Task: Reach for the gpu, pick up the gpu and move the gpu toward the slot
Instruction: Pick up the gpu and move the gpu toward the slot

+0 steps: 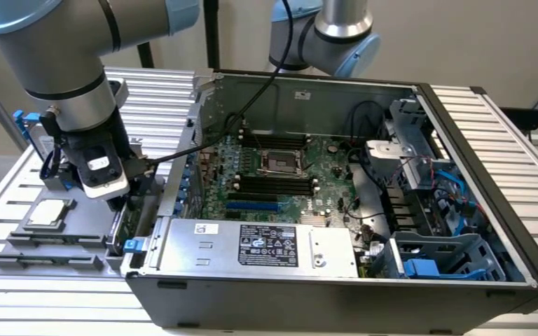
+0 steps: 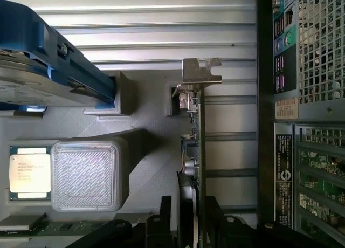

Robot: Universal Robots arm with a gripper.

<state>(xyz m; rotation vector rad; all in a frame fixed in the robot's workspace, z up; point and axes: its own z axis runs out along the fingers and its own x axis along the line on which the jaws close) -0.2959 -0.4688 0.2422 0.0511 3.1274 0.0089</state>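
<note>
Exterior view: the gripper hangs low over the grey fixture tray, on the exterior view's left of the computer case. Wrist view: the gpu stands edge-on in the tray. The fingers are spread and straddle the end opposite its silver bracket.

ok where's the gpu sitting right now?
The gpu stands on edge in the grey fixture tray at the exterior view's left, between the computer case and the processor chip.
</note>
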